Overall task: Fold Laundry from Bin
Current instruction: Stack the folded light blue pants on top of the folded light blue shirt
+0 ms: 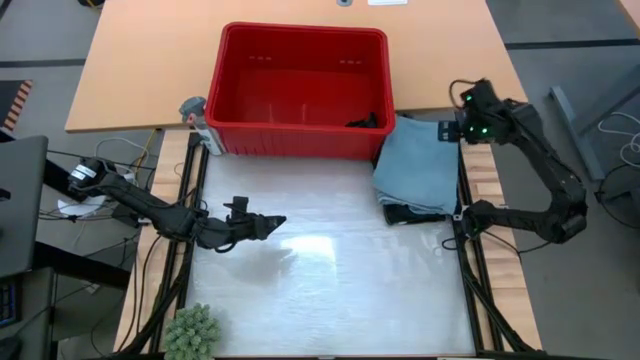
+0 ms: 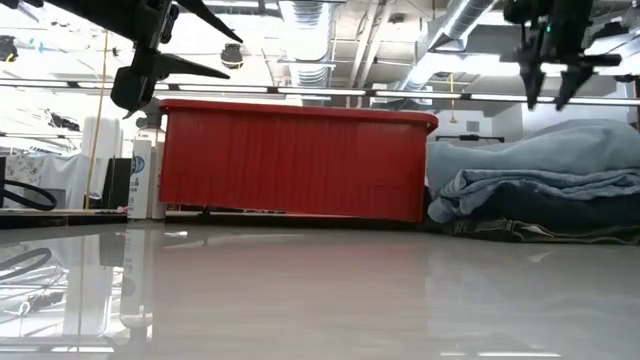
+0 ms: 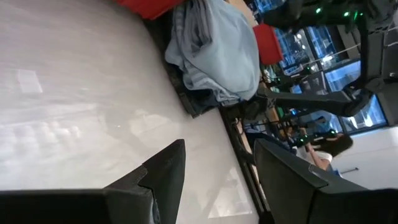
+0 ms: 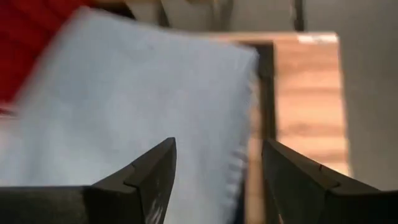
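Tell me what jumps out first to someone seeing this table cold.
The big red bin at the table's far edge dominates, nearly empty but for a dark garment in its right corner. Just right of it sits a folded stack, light blue cloth on top, with the right gripper hovering above, jaws open. The left gripper waits over the bare white mat.

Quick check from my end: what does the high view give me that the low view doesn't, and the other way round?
Only the high view looks into the red bin: a dark garment lies in its corner nearest the stack, and the rest of the floor shows bare. It also shows a green spiky object at the table's near edge.

Only the low view shows the stack's layers from the side: light blue cloth over darker fabric.

Both show the bin, the folded stack beside it, the left gripper open above the mat, and the right gripper open above the stack.
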You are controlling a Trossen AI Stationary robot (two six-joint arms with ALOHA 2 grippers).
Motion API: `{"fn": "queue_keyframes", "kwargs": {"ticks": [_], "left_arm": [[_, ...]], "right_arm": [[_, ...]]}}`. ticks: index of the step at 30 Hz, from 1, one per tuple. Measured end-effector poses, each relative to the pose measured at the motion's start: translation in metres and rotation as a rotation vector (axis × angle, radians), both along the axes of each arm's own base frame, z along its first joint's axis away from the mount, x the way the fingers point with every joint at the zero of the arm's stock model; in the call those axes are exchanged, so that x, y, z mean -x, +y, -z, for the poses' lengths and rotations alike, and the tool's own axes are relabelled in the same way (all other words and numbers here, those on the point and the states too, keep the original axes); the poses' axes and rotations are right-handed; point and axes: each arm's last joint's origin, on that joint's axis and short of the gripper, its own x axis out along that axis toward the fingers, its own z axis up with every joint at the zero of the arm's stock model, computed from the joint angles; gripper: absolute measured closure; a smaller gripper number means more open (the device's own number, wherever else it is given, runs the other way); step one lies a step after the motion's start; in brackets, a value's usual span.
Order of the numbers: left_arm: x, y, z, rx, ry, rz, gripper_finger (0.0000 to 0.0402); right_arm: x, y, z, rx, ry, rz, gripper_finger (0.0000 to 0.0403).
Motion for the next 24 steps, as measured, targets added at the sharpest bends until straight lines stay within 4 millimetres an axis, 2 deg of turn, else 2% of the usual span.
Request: {"fn": "queue_keyframes", "kwargs": {"ticks": [4, 7, 10, 15, 18, 24], "left_arm": [[-0.002, 0.0, -0.003, -0.018, -0.009, 0.054, 0.0219], [-0.004, 0.003, -0.006, -0.022, -0.036, 0.058, 0.0219], [-0.005, 0.008, -0.008, -0.034, -0.05, 0.037, 0.0219], [-0.008, 0.014, -0.01, -0.043, -0.06, 0.035, 0.0219], [-0.009, 0.016, -0.01, -0.036, -0.059, 0.052, 0.0219], [-0.01, 0.022, -0.01, -0.021, -0.065, 0.032, 0.0219]], "right_arm": [[-0.013, 0.005, -0.027, 0.144, -0.193, -0.1, 0.0146], [-0.028, 0.006, -0.028, 0.259, -0.265, -0.153, 0.0153], [-0.039, 0.004, -0.007, 0.241, -0.292, -0.136, 0.0169], [-0.035, 0.002, 0.046, 0.137, -0.114, 0.055, 0.0208], [-0.035, -0.001, 0.073, 0.081, -0.079, 0.133, 0.0231], [-0.034, -0.012, 0.108, 0.024, 0.018, 0.133, 0.0264]]}}
